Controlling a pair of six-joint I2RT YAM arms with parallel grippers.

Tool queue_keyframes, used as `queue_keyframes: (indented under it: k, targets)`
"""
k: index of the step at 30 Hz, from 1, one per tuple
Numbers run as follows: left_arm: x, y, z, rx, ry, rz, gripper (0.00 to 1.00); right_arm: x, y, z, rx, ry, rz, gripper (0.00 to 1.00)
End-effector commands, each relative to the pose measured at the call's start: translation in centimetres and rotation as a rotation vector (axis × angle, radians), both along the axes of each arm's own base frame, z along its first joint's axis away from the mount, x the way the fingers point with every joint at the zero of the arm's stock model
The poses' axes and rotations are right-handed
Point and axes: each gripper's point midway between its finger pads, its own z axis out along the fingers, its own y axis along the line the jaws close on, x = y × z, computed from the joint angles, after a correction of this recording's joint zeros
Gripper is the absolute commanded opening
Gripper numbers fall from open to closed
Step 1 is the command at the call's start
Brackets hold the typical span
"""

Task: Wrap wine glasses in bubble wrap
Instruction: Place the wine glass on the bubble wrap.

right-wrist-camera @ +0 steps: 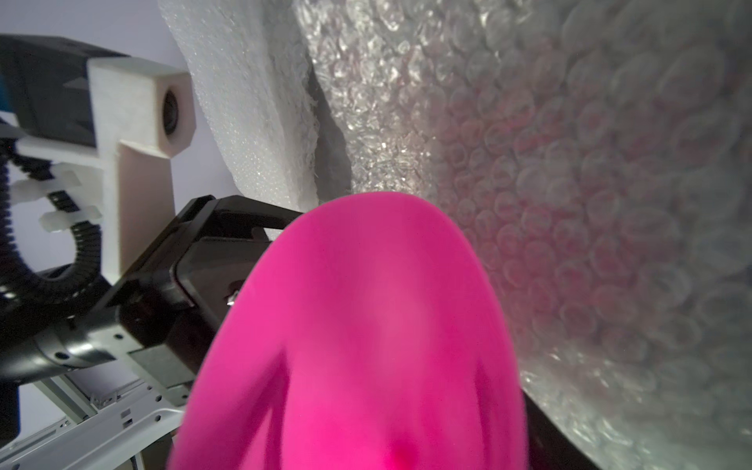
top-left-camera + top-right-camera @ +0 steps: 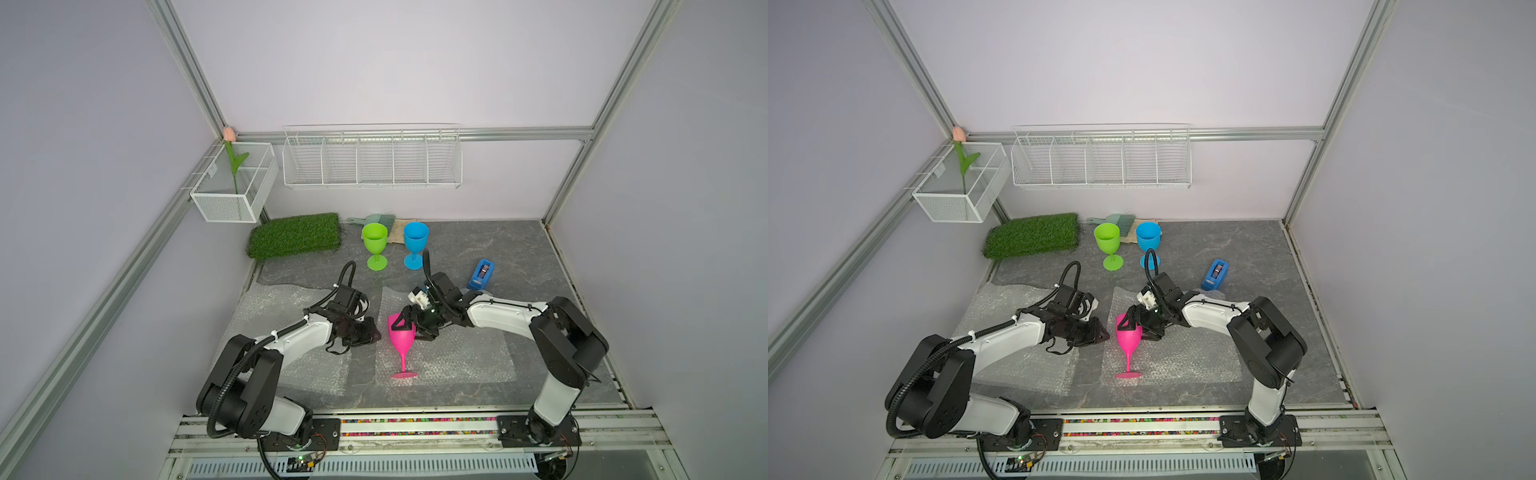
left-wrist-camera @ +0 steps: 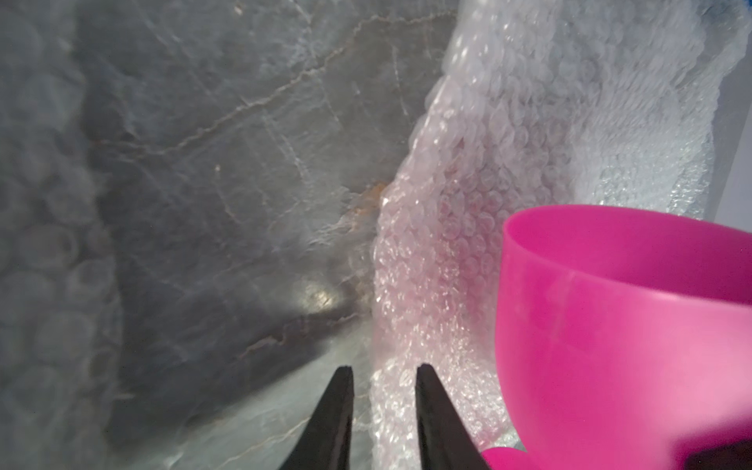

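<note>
Step in hand, by the look of it: laying the pink goblet (image 2: pixel 400 341) on the bubble wrap sheet (image 2: pixel 461 357) for rolling. Set it down parallel to the sheet's edge facing the second sheet (image 2: pixel 266 307), close to that edge, leaving wrap past both rim and foot for tucking. Lower gently; avoid dragging or rucking the sheet. Release only once settled, since round and likely to roll.

Right gripper (image 2: pixel 410 331): spread wide, clasped across the goblet's bowl over the sheet, foot toward the sheet's near edge. Cannot tell whether resting on the wrap or held just above.

Left gripper (image 3: pixel 383 370): parted a little, holding nothing, hovering at that same edge of the sheet.

Beyond the sheet's far edge, upright and unwrapped: green goblet (image 2: pixel 375 241), blue goblet (image 2: pixel 415 239).
</note>
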Motion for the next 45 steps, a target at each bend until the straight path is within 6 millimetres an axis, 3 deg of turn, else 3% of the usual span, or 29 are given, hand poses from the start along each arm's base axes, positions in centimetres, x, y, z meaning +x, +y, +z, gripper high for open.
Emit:
queue_keyframes:
  k: [1, 7, 11, 20, 25, 29, 39, 45]
  targets:
    - [-0.1, 0.0, -0.7, -0.007, 0.016, 0.009, 0.29, 0.0, 0.5, -0.7, -0.008, 0.032, -0.003, 0.62]
    - [-0.2, -0.1, -1.2, -0.017, 0.027, 0.008, 0.29, -0.1, -0.3, -3.4, -0.083, 0.047, -0.009, 0.65]
    - [-0.1, -0.6, -1.0, -0.047, 0.026, 0.007, 0.27, -0.1, -0.8, -4.0, -0.113, 0.046, -0.014, 0.71]
    - [-0.1, -1.7, -0.5, -0.119, 0.034, -0.007, 0.13, 0.1, -1.4, -3.0, -0.151, 0.016, -0.019, 0.84]
    - [0.1, -1.9, 0.1, -0.126, 0.026, -0.015, 0.01, 0.1, -1.9, -1.8, -0.172, -0.003, -0.027, 1.00]
    - [0.3, -2.0, 0.6, -0.128, 0.018, -0.017, 0.00, 0.3, -2.2, -0.9, -0.184, -0.013, -0.035, 0.89]
    - [0.9, -2.5, 2.0, -0.144, 0.003, -0.025, 0.00, 0.2, -2.6, 2.1, -0.162, -0.055, -0.037, 0.88]
    - [1.0, -2.6, 2.4, -0.144, 0.004, -0.029, 0.00, 0.2, -4.0, 3.4, -0.183, -0.086, -0.048, 0.88]
